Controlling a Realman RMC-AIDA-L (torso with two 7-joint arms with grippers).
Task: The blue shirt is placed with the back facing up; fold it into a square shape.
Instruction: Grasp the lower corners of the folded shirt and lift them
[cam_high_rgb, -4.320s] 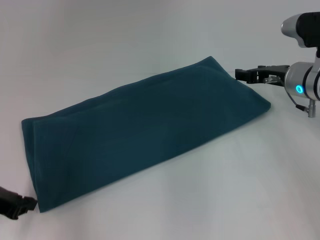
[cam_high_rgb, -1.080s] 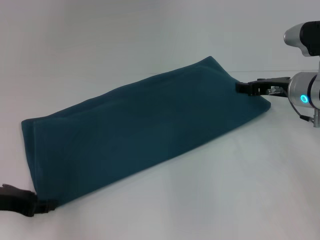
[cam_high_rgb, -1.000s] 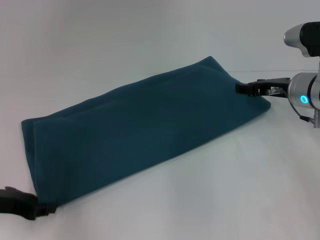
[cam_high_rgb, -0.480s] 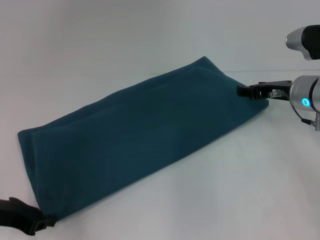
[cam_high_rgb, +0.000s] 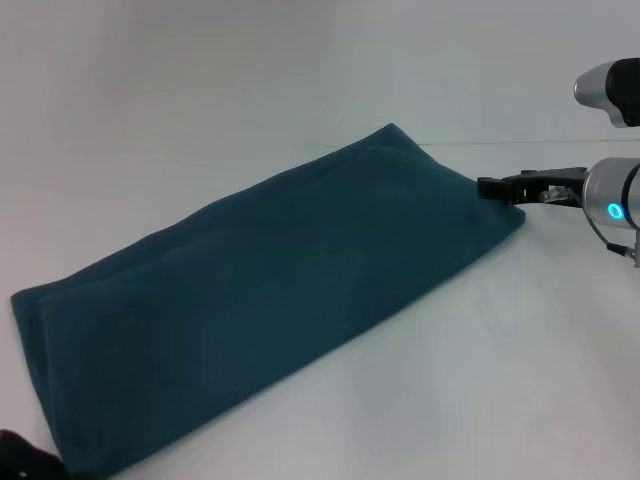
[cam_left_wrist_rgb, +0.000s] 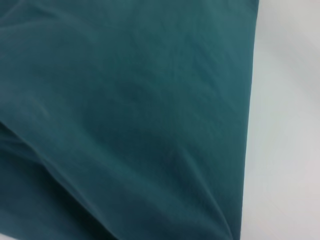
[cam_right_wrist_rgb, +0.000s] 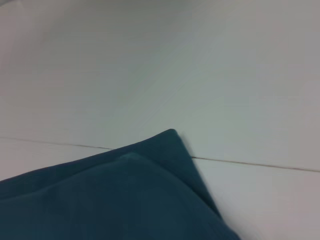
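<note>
Long strip made, the crosswise fold to a square is in hand.

The shirt (cam_high_rgb: 265, 300) lies on the white table (cam_high_rgb: 200, 90) as a long narrow band, running from near-left to far-right, so I judge the lengthwise folds done and the end-over-end fold next. The right gripper (cam_high_rgb: 497, 187) sits at the band's far-right end with its black tips touching the edge; they look nearly closed on the cloth, but I cannot tell if they truly pinch it. The left gripper (cam_high_rgb: 22, 463) shows only as a dark bit at the near-left corner; its opening is hidden. The next move calls for both ends firmly held, then one carried over the other, edges matched. No brand, label or writing is visible anywhere.
</note>
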